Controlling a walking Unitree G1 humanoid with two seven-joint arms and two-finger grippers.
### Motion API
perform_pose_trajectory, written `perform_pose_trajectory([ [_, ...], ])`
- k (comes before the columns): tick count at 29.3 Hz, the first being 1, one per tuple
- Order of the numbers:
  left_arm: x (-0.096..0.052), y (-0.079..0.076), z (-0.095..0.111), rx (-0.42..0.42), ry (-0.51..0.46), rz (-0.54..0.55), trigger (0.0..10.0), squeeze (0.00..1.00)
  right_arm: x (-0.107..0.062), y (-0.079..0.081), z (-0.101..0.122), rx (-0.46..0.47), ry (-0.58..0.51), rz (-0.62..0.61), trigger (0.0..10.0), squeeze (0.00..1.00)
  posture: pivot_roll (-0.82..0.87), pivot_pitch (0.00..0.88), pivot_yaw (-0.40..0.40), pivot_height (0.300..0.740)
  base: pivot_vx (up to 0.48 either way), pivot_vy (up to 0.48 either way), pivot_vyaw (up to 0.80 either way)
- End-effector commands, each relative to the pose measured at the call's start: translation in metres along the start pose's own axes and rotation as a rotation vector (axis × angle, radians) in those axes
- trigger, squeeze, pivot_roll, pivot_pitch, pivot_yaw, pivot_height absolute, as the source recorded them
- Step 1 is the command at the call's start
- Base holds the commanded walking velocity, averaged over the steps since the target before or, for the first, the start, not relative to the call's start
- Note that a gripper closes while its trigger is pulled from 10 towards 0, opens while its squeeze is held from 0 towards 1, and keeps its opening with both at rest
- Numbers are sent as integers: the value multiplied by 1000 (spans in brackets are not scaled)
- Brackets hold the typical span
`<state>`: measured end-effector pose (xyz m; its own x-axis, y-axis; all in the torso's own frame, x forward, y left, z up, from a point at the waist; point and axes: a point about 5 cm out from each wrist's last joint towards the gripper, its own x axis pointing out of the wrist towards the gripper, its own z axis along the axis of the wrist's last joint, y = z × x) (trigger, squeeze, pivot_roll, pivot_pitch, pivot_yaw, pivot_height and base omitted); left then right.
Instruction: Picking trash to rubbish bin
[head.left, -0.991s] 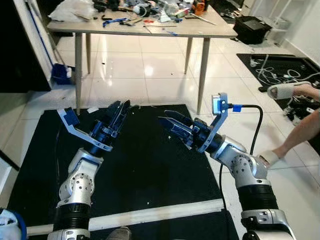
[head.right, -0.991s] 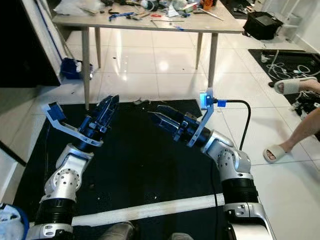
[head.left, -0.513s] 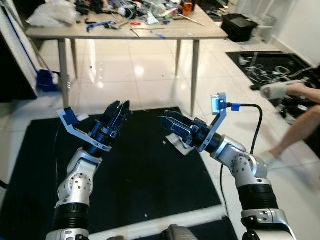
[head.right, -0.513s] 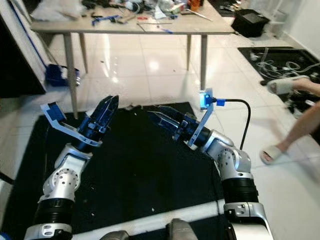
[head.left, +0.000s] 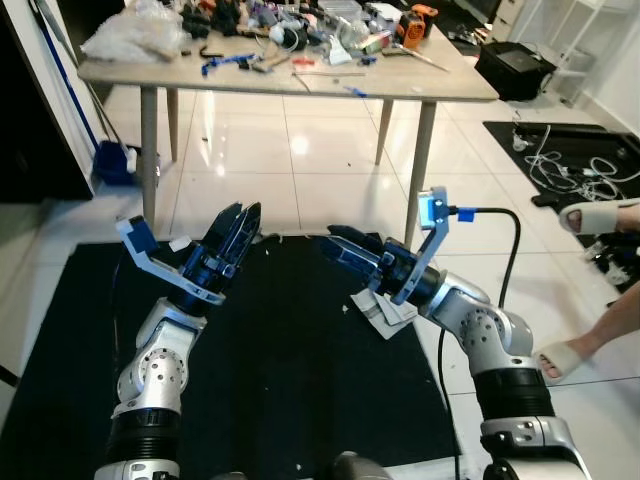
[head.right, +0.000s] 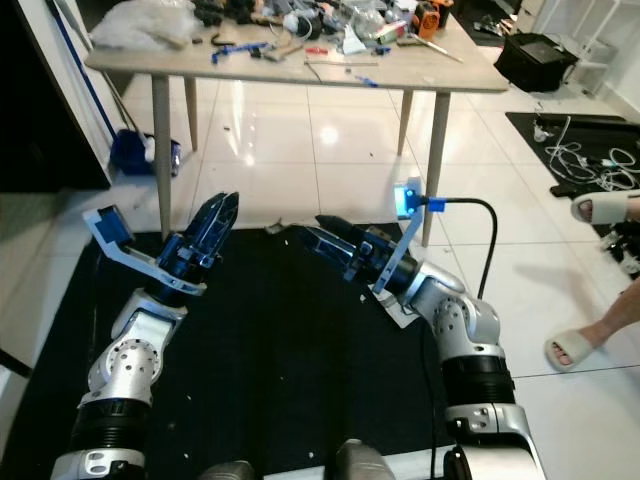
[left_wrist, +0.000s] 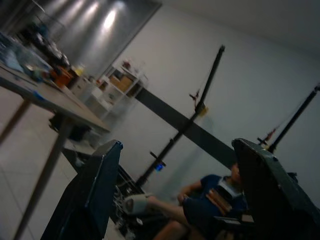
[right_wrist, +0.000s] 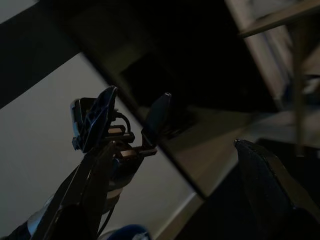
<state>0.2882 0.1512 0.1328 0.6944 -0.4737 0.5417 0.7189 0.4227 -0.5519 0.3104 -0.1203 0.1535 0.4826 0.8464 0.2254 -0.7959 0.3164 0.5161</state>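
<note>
Left eye view shows your right gripper (head.left: 345, 243) and left gripper (head.left: 238, 224) both parted, empty, raised over the black mat (head.left: 280, 400). Crumpled paper (head.left: 385, 307) lies below your right forearm; reach blindly and you'll likely miss it.

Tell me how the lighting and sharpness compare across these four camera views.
Both eye views are bright and fairly sharp, with glare patches on the glossy tile floor under the table. The left wrist view is dim, hazy and soft. The right wrist view is very dark, with the left gripper barely lit.
</note>
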Motion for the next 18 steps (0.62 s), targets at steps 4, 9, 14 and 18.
perform_pose_trajectory([
  [4,5,-3,-5,-13,19,-23,10000,0,-7,-3,1,0,4,-25,10000,0,7,0,-53,740,397,0,-191],
  [9,6,-3,-4,-13,19,-24,10000,0,-7,-3,1,1,-2,-24,10000,0,7,0,-53,740,398,0,0],
  [14,6,-3,-4,-12,19,-25,10000,0,-7,-3,2,3,-4,-23,10000,0,7,0,-53,740,400,0,0],
  [18,6,-3,-4,-12,20,-26,10000,0,-7,-3,2,3,-5,-24,10000,0,7,0,-53,740,399,0,0],
])
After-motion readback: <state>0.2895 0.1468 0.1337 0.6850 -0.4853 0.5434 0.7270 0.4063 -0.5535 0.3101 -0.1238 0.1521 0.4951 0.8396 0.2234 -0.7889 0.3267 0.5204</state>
